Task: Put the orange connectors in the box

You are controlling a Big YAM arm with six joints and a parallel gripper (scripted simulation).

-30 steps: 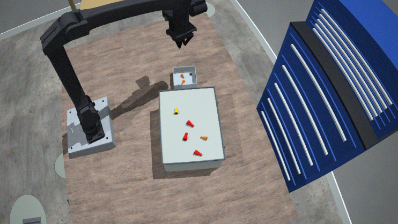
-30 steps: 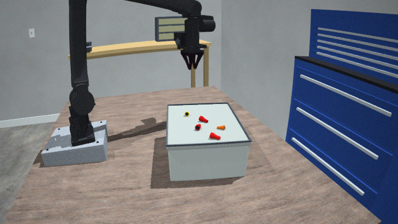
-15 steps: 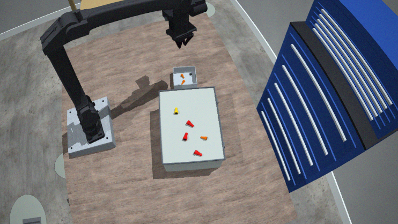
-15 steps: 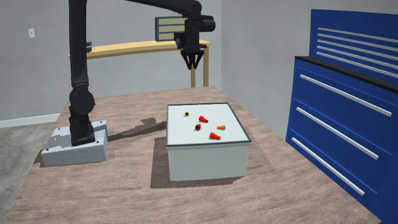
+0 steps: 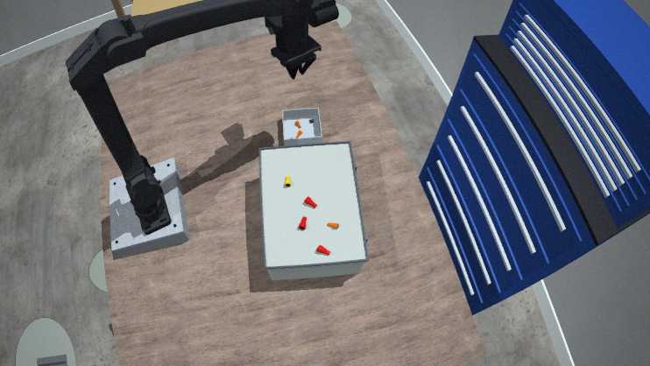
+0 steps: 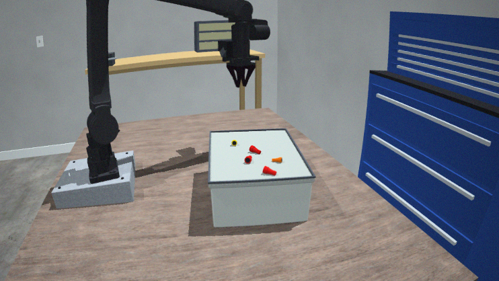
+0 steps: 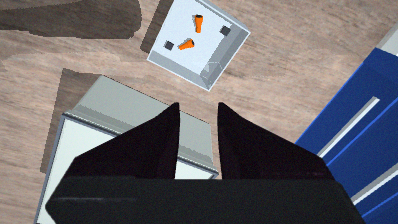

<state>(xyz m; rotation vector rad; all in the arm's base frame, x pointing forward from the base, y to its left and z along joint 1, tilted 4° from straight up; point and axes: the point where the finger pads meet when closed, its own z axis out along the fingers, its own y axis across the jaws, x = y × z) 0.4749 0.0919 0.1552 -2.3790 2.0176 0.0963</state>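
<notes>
The steel junction box [image 5: 300, 110] [image 7: 227, 50] stands on the table just behind the tool case. Two orange wire connectors [image 5: 297, 123] [image 5: 299, 134] lie inside it, and they also show in the wrist view [image 7: 198, 23] [image 7: 186, 44]. One orange connector [image 5: 333, 225] [image 6: 276, 159] lies on the case's white lid [image 5: 309, 168] [image 6: 279, 139] [image 7: 65, 145], with three red connectors [image 5: 310, 202] [image 5: 302, 222] [image 5: 322, 249] and a yellow one [image 5: 287, 181]. My gripper [image 5: 298, 72] [image 6: 241, 83] [image 7: 198, 111] hangs high above the table beyond the box, fingers slightly apart with nothing between them.
A tall blue tool cabinet [image 5: 523, 158] [image 6: 436, 139] [image 7: 360, 130] stands to the right of the table. The arm's grey base [image 5: 168, 236] [image 6: 91, 191] sits left of the case. A wooden bench [image 6: 157, 60] stands against the back wall.
</notes>
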